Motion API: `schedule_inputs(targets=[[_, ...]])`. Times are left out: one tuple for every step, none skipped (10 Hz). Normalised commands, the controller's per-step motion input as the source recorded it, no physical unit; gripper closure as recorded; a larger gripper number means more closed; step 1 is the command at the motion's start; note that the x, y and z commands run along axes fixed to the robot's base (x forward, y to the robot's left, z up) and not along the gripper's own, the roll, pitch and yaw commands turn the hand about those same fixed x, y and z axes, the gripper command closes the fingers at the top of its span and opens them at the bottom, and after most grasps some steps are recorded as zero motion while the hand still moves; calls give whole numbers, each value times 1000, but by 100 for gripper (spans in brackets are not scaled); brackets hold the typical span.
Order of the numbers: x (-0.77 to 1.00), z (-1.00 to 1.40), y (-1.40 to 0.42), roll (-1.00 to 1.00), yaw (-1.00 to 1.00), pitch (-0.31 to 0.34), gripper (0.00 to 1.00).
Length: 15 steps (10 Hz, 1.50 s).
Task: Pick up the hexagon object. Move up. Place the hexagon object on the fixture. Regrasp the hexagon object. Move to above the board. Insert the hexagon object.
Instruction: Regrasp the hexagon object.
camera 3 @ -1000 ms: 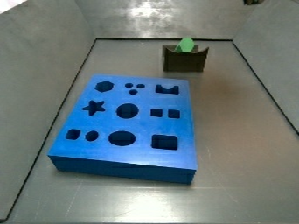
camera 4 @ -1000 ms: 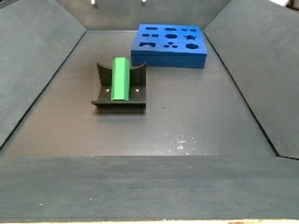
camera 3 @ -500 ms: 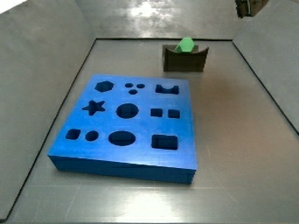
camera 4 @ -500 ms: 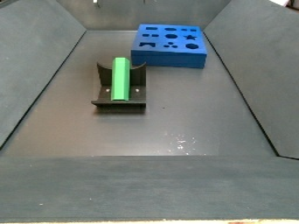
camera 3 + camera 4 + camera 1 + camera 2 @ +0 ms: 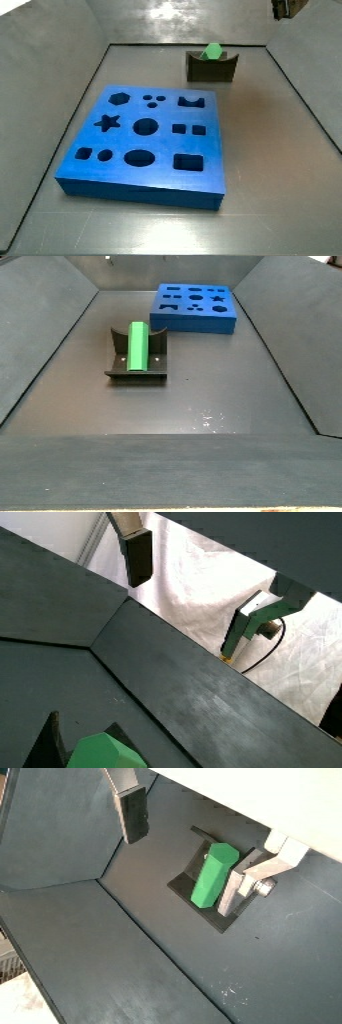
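Floor [image 5: 201, 396]: dark grey, matte | side walls [image 5: 40, 351]: sloped, grey | cable [image 5: 254, 654]: black, looped against pale crinkled sheet [image 5: 201, 582]

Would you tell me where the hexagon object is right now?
The hexagon object lies in the fixture's notch, apart from the board; the open gripper hangs above it, empty.

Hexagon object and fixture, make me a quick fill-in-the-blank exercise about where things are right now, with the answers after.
1. The green hexagon object lies in the notch of the ____.
2. The fixture stands apart from the blue ____.
3. The gripper, seen in a wrist view above the hexagon object, holds ____ between its fingers.
4. The board has one cut-out shaped like a ____ with five points.

Missing words: fixture; board; nothing; star
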Motion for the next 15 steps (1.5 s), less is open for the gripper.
schedule_inputs(targets=[[199, -30, -60, 179, 136, 31, 0], [196, -32, -57, 176, 126, 36, 0], [194, -33, -57, 174, 123, 38, 0], [191, -35, -54, 170, 119, 44, 0], [188, -36, -54, 167, 118, 47, 0], [186, -37, -54, 164, 118, 50, 0], [183, -38, -54, 160, 120, 54, 0], [181, -38, -54, 158, 120, 56, 0], [180, -38, -54, 157, 121, 58, 0], [179, -37, -54, 156, 122, 59, 0], [179, -37, -54, 156, 122, 59, 0], [178, -37, -53, 156, 122, 59, 0], [178, -37, -53, 155, 122, 60, 0], [178, -37, -53, 155, 122, 60, 0], [178, -36, -53, 155, 123, 60, 0]])
